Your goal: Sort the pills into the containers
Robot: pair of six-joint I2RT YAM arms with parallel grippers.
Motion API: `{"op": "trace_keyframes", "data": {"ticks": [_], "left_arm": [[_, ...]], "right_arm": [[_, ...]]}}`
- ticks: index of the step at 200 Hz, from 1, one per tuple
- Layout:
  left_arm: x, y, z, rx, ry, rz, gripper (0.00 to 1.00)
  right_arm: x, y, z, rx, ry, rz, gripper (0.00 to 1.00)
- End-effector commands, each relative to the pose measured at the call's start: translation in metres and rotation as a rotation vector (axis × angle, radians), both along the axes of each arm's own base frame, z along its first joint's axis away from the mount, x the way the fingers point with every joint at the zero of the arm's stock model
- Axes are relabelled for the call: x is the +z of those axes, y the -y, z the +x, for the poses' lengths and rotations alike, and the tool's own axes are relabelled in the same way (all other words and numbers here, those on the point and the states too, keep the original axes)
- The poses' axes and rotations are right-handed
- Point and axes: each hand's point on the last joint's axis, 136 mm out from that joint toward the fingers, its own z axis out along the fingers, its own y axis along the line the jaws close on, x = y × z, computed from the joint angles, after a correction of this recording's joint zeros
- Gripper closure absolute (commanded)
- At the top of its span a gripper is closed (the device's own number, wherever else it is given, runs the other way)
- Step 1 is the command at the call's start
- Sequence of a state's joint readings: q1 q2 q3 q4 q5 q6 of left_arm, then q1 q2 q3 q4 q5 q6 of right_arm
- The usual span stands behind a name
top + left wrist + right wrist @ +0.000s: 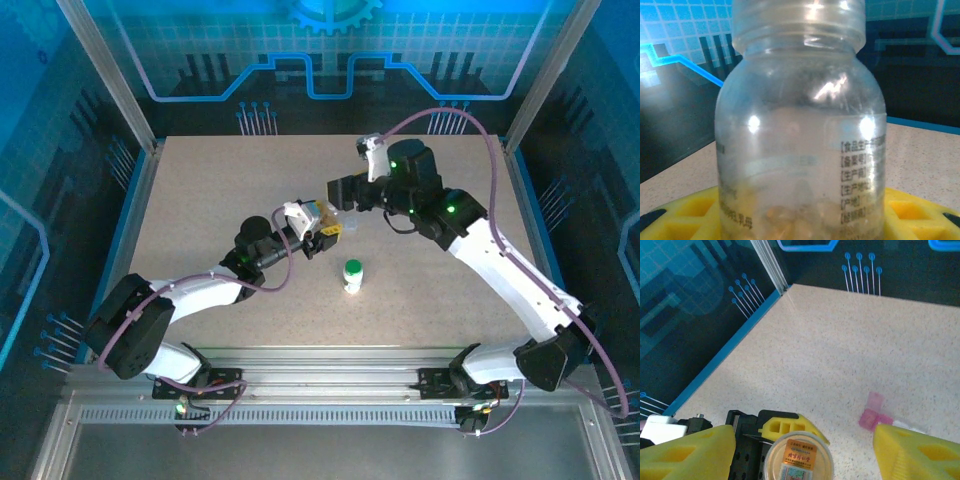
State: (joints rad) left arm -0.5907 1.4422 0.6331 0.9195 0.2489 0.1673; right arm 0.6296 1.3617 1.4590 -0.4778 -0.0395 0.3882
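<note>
While the left pincer (322, 237) clenches the vial (800, 130) upright, the right pincer (805, 452) hangs released astride its top; closing off-centre could, I judge, wrench the vial loose and spill pills (790, 215) near the pink box (874, 414).

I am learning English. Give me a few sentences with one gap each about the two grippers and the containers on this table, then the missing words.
1. The white bottle standing on the table has a ____ cap.
2. The left gripper holds the vial between fingers coloured ____.
3. The right gripper is ____, not shut.
4. The small box lying on the table is partly ____.
Missing words: green; yellow; open; pink.
</note>
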Motion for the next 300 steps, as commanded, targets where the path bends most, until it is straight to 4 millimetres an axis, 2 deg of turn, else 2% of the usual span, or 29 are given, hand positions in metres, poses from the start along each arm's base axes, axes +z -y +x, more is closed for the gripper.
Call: {"op": "trace_keyframes", "data": {"ticks": [1,39,85,138,167,205,228,251,268,300], "left_arm": [[0.026,-0.003,0.004,0.05,0.079,-0.015,1.0],[0.024,-0.003,0.003,0.057,0.083,-0.006,1.0],[0.021,-0.003,0.003,0.056,0.084,-0.007,1.0],[0.022,-0.004,0.002,0.059,0.091,-0.007,1.0],[0.026,-0.005,-0.001,0.051,0.102,-0.016,1.0],[0.033,0.002,-0.029,-0.138,0.126,-0.062,1.0],[0.039,0.004,-0.049,-0.264,0.135,-0.107,1.0],[0.04,0.01,-0.068,-0.394,0.126,-0.113,1.0],[0.043,0.011,-0.077,-0.45,0.123,-0.127,1.0],[0.047,0.011,-0.082,-0.485,0.128,-0.143,1.0]], "right_arm": [[-0.002,0.001,0.003,-0.069,-0.051,0.002,0.27],[-0.016,-0.008,0.006,-0.059,-0.086,-0.014,0.27],[-0.026,-0.016,0.008,-0.041,-0.117,-0.018,0.34],[-0.032,-0.024,0.004,0.0,-0.139,-0.006,0.56],[-0.029,-0.028,-0.004,0.06,-0.104,0.005,0.61],[-0.016,-0.025,-0.021,0.24,0.07,-0.014,0.69],[-0.011,-0.027,-0.045,0.451,0.18,-0.024,0.73],[-0.008,-0.032,-0.072,0.649,0.288,-0.039,0.72],[-0.007,-0.032,-0.08,0.705,0.296,-0.051,0.71],[-0.001,-0.033,-0.088,0.74,0.3,-0.035,0.52]]}}
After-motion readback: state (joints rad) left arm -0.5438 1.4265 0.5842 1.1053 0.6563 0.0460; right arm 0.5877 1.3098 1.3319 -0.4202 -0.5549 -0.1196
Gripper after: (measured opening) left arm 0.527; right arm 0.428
